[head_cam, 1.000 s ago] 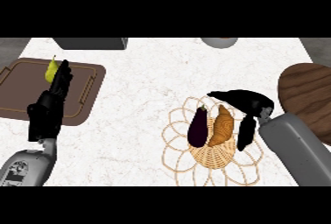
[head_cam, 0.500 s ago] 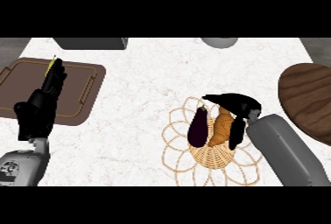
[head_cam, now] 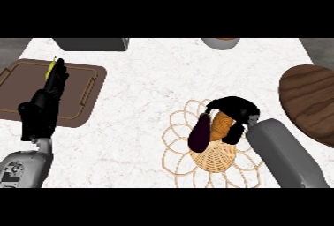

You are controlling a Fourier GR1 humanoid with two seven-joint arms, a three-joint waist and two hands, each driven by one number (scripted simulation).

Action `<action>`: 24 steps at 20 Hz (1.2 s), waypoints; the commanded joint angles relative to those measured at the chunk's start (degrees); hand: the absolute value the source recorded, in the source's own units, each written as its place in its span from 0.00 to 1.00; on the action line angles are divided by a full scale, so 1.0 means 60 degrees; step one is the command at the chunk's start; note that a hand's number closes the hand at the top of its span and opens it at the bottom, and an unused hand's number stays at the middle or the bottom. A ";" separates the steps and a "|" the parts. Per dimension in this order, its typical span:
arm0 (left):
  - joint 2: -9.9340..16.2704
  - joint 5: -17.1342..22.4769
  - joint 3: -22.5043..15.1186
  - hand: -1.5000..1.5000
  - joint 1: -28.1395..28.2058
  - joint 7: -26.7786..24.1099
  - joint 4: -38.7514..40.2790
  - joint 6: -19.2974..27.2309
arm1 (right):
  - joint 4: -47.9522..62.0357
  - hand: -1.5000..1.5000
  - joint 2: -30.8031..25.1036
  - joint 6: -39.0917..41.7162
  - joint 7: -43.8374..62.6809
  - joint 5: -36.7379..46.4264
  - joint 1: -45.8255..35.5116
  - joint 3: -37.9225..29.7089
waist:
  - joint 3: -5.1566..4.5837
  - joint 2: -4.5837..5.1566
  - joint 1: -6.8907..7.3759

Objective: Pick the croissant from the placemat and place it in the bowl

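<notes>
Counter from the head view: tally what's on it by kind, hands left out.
Placemat: 1
Croissant: 1
Eggplant: 1
Brown tray: 1
Wooden board: 1
Grey box at far edge: 1
Bowl at far edge: 1
Pear: 1
Total: 8

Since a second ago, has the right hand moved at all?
Yes. The right hand has drawn in and down over the woven placemat, closing around the croissant beside the dark eggplant.
</notes>
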 commanded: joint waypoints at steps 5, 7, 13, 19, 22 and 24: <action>-0.0008 -0.0178 0.0054 0.50 0.0243 0.0948 -0.1183 -0.0246 | 0.0132 1.00 0.0085 -0.0023 -0.1048 0.0271 0.0445 -0.0239 | 0.0060 0.0073 0.0011; -0.0529 -0.0649 -0.0226 0.50 0.0629 0.0448 -0.1048 0.0147 | 0.0403 1.00 0.0425 0.0014 -0.0866 0.0433 -0.0160 -0.0547 | 0.0059 0.0086 0.0026; -0.0025 -0.0211 0.0504 0.50 0.0305 0.0423 -0.0507 -0.0233 | -0.3358 1.00 0.1196 -0.1545 0.0208 0.1047 0.3654 0.0922 | 0.0047 -0.0065 -0.0443; 0.0038 -0.0219 0.0618 0.50 0.0600 0.0214 -0.0644 -0.0224 | -0.6687 1.00 0.1816 -0.2742 0.1643 0.1890 0.6502 0.2550 | 0.0044 -0.0092 -0.0531; -0.0197 -0.0210 0.0597 0.50 0.0566 0.0239 -0.0408 -0.0081 | -0.8612 1.00 0.2007 -0.2960 0.1802 0.1084 0.7375 0.2264 | 0.0044 -0.0071 -0.0592; -0.0047 -0.0022 0.0696 0.50 0.0546 0.0046 -0.0260 -0.0369 | -0.9686 1.00 0.1940 -0.3643 0.1811 0.1201 0.8019 0.2346 | 0.0046 -0.0036 -0.0547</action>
